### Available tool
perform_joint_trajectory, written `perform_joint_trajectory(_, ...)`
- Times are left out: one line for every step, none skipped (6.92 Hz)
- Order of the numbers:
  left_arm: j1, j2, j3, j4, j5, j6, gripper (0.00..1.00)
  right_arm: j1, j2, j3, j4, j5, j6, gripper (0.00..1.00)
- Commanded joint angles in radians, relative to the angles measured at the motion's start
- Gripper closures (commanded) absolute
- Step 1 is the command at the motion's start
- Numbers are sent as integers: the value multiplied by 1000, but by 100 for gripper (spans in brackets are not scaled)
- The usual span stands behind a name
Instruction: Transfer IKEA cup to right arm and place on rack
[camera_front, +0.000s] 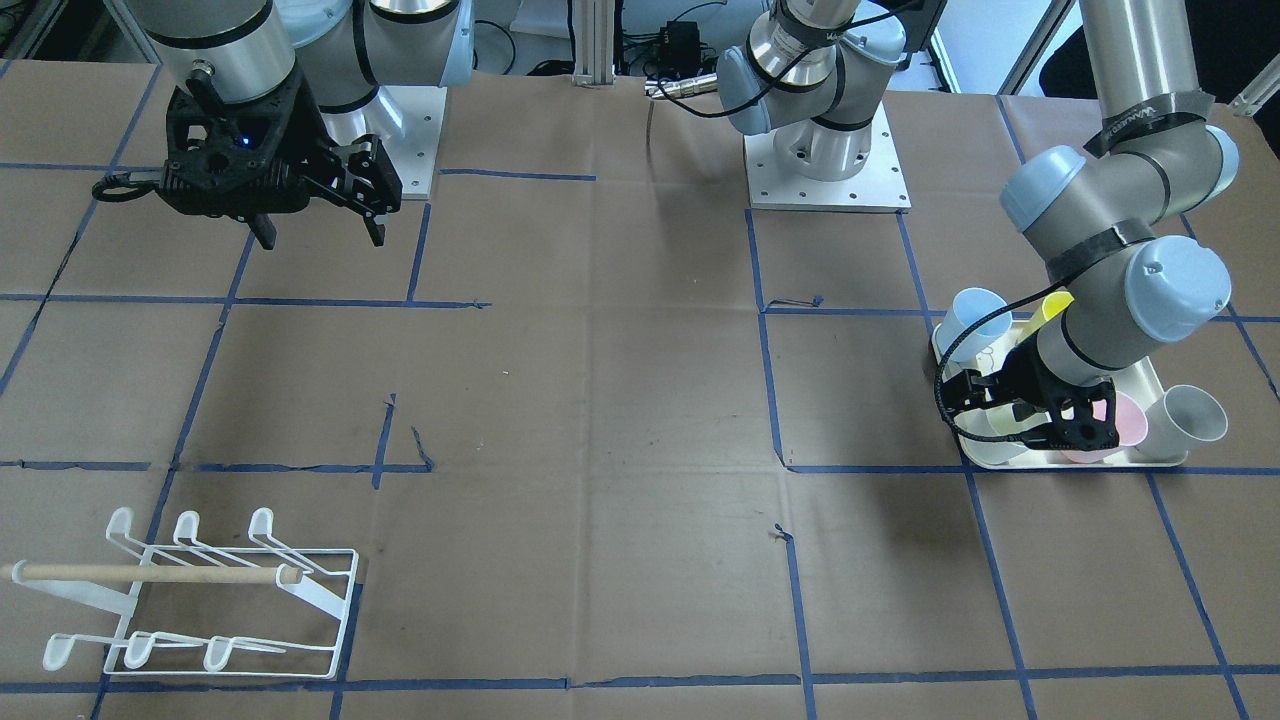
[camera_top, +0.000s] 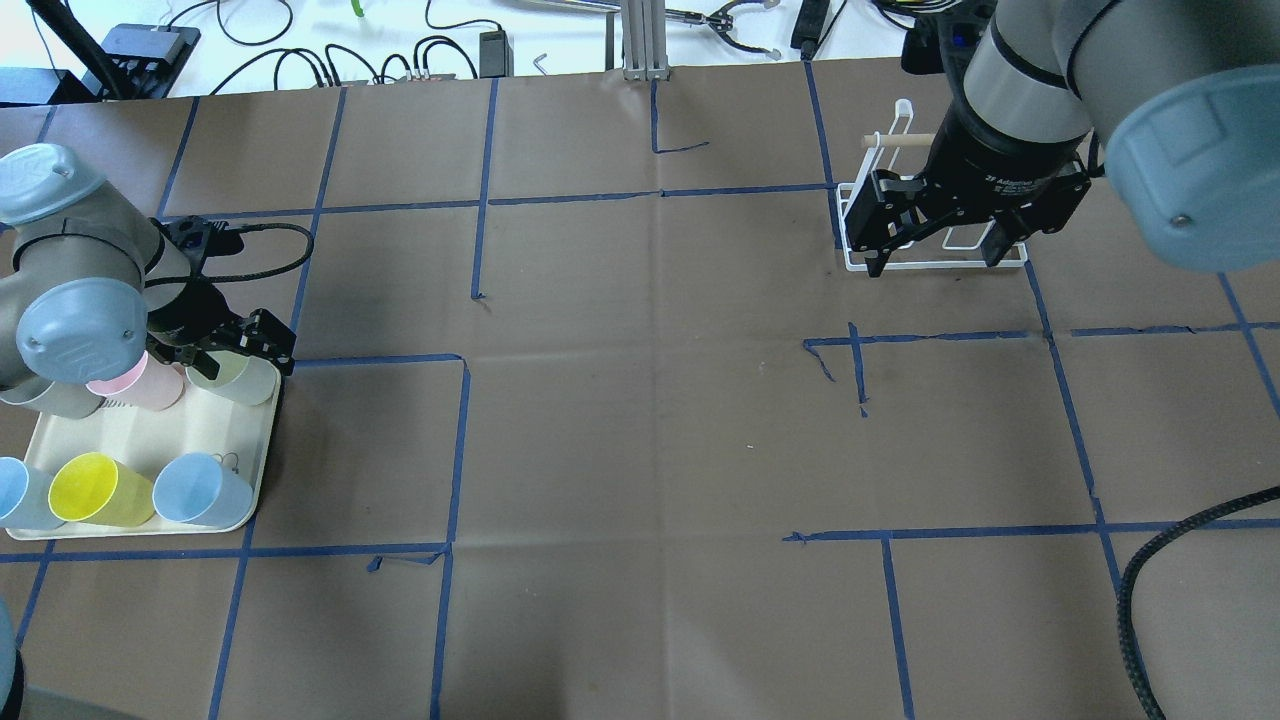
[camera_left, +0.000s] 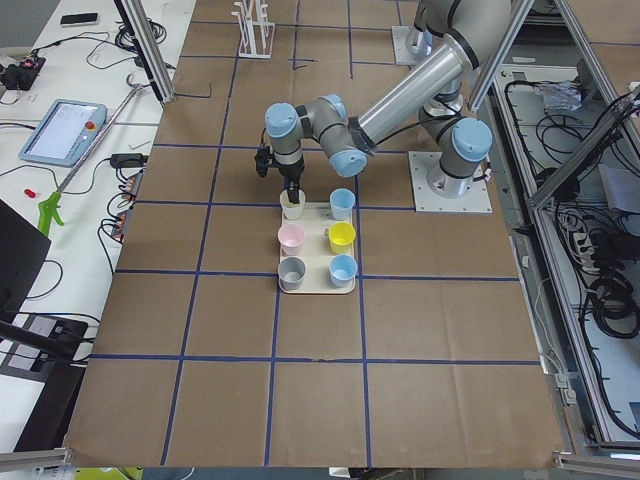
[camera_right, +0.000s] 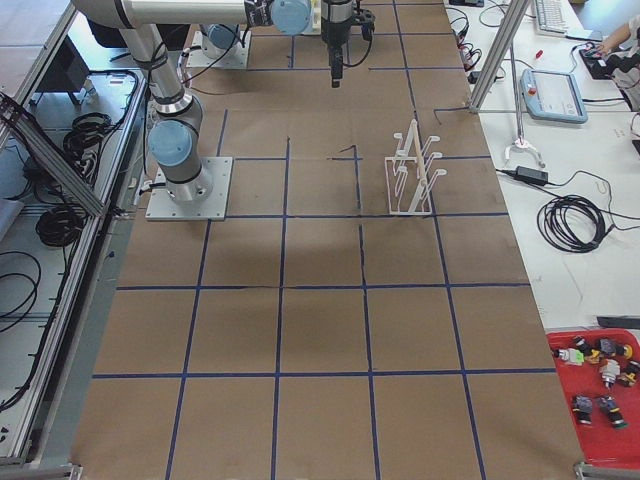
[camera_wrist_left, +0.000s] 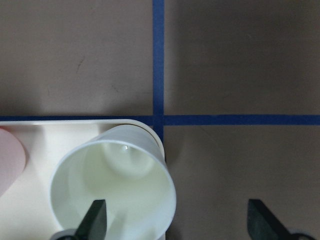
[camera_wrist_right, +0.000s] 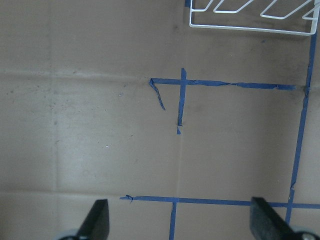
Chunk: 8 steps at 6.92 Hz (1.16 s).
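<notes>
At 9 o'clock overhead: tray (camera_top: 150, 430); pale cup (camera_top: 240, 385) upright at its 1 o'clock corner, left gripper (camera_top: 238, 358) over it. Rack (camera_top: 930, 266), 2 o'clock.
Left wrist: jaws apart, straddling one cup wall.
Right wrist: right gripper (camera_wrist_right: 177, 222) spread, empty.
Cup likely light, stiff, slick plastic; pinch the rim wall.

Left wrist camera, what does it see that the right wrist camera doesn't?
Only the left wrist camera shows a pale cup on a cream tray, a pink cup beside it, and one finger of the left pincer over the pale cup's opening. Only the right wrist camera shows the white rack. Both show brown paper, blue tape and an open pincer; the right pincer holds nothing.
</notes>
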Motion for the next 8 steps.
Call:
perform_joint_trajectory(1, 1, 11, -10, 4, 0, 50, 0, 0, 0, 0, 0, 0, 0)
perform_joint_trajectory(1, 1, 13, -11, 31, -1, 79, 0, 0, 0, 0, 0, 0, 0)
perform_joint_trajectory(1, 1, 14, -11, 45, -1, 99, 0, 0, 0, 0, 0, 0, 0)
perform_joint_trajectory(1, 2, 13, -10, 45, -3, 100, 0, 0, 0, 0, 0, 0, 0)
perform_joint_trajectory(2, 12, 16, -10, 45, -3, 100, 0, 0, 2, 0, 0, 0, 0)
perform_joint_trajectory(7, 16, 30, -13, 45, -3, 100, 0, 3, 2, 0, 0, 0, 0)
perform_joint_trajectory(30, 47, 68, -74, 47, -3, 100, 0, 6, 2, 0, -2, 0, 0)
perform_joint_trajectory(31, 89, 147, -217, 47, -4, 100, 0, 6, 2, 2, -2, 0, 0)
